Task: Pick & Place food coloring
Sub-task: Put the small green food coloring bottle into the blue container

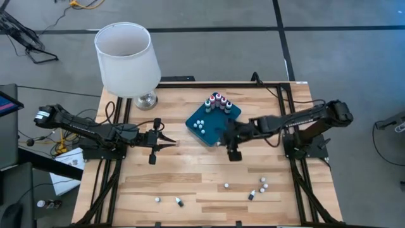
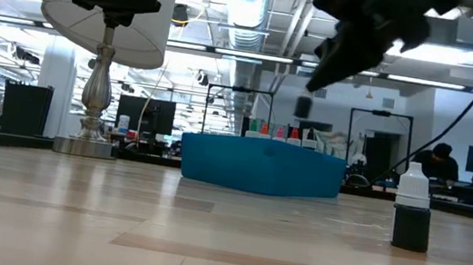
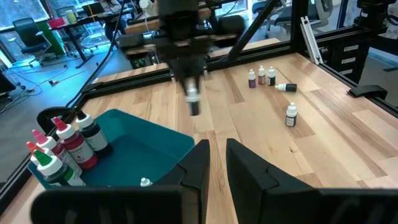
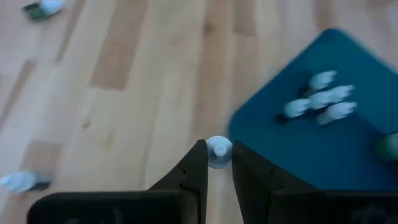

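teal rounded plastic tray [image 1: 218, 130] is the target. right tool [image 4: 217, 163] is clamped on a small white-capped food coloring bottle [image 4: 218, 151] just off the tray's edge; carry it over the tray, lower, then release. left tool [image 1: 166, 142] together, idle near the tray.

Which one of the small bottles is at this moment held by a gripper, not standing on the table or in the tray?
The white-capped bottle between the right gripper's fingers, just beside the teal tray; every other bottle rests on wood or in the tray.
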Robot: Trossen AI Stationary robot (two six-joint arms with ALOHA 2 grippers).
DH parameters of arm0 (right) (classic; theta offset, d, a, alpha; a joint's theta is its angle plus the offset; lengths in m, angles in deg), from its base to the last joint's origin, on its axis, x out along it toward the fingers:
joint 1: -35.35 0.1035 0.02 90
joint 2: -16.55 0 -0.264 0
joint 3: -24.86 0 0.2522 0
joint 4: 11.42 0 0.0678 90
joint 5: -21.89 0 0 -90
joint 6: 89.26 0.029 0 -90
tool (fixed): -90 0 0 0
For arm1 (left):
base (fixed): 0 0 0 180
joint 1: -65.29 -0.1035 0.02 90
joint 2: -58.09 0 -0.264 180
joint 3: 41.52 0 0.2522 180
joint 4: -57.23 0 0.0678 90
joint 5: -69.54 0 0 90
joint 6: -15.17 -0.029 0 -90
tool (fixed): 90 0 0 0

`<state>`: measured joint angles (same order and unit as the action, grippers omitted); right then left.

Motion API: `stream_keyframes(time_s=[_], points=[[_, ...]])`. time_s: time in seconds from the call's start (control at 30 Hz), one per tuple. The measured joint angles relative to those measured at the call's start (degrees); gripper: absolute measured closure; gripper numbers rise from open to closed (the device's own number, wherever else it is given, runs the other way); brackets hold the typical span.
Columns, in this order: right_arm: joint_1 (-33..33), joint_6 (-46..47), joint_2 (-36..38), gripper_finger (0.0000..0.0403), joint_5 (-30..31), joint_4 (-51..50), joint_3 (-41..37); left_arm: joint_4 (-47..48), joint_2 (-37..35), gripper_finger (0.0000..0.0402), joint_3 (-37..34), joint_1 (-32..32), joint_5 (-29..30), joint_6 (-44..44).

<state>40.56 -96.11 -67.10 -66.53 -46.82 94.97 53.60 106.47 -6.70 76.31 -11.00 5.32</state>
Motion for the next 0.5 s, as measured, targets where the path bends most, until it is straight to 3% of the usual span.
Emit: stream_keyframes(time_s=[0.27,0.5], points=[[-5.7,-2.7,-0.1,0.0351,-0.1,5.9,0.5,0.0,0.0,0.0356,0.0,0.0,0.1,-0.3],[-8.3,-2.7,-5.5,0.0351,-0.2,10.3,1.5,0.0,0.0,0.0356,0.0,-0.1,0.3,-1.0]])
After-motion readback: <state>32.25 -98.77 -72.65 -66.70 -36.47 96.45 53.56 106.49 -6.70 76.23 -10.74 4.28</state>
